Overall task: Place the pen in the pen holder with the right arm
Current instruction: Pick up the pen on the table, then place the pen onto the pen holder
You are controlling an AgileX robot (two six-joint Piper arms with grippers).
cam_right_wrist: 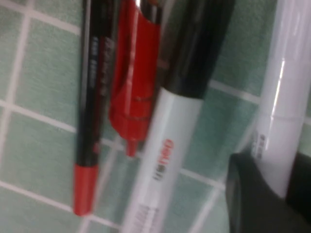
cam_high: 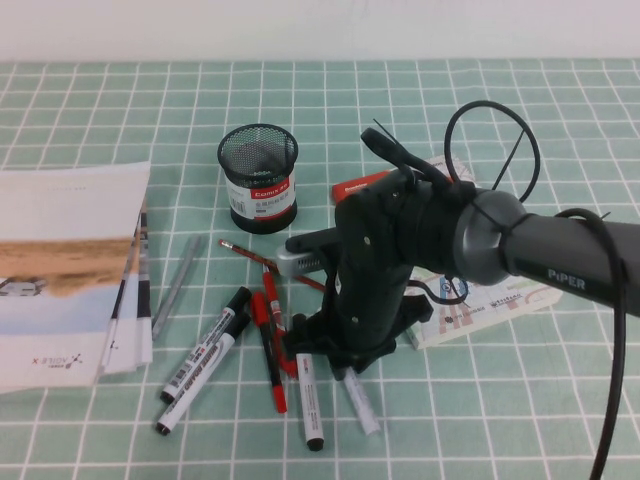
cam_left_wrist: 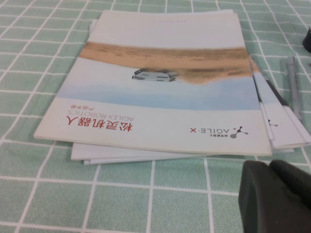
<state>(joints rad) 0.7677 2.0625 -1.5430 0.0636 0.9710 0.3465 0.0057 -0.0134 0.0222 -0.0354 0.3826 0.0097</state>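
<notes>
- below centre in the high view, my right gripper is lowered among the scattered markers on the green checked cloth.
- the pen, all white, is held between the gripper's fingers toward the bottom of the frame; in the right wrist view the pen runs down the right edge behind a dark finger.
- the right gripper is closed on the pen.
- the pen holder stands upright, upper centre-left, apart from the arm.
- a black-capped marker and a red pen lie alongside.
- my left gripper sits at the lower right of its wrist view, near the booklets; it is closed, holding nothing.
</notes>
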